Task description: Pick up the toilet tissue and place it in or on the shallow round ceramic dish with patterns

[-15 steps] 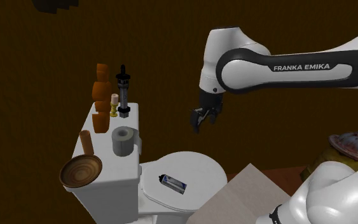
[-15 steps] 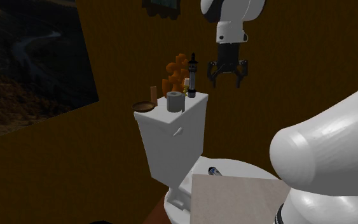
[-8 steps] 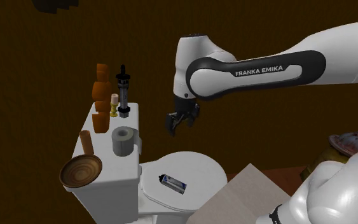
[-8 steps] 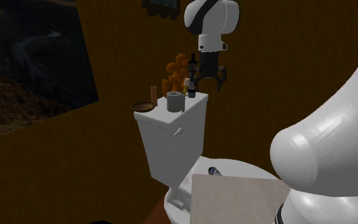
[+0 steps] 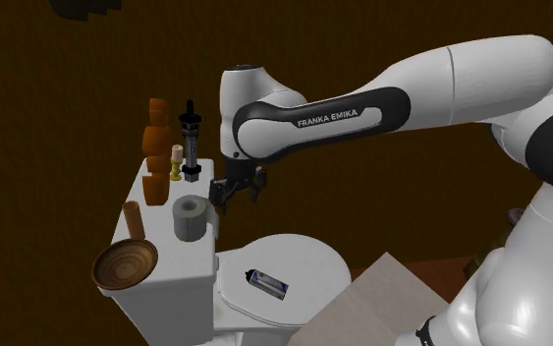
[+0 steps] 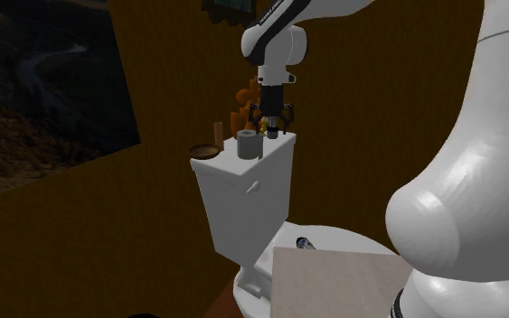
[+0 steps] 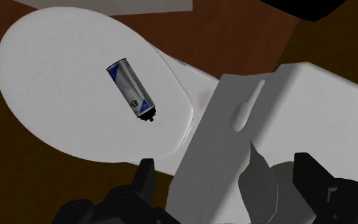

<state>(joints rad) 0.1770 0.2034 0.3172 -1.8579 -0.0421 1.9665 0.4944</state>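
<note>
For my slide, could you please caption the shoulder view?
Open gripper hovers close to the tissue roll on the toilet tank.

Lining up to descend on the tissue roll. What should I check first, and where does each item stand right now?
1. End effector open: ok, fingers stand apart, nothing held.
2. Toilet tissue upright on the tank lid: ok.
3. End effector centred over the tissue: not ok, it hangs off to the shoulder view's right.
4. Clearance from the dark bottle: cannot tell, they look close.
5. Dish empty: ok.
</note>
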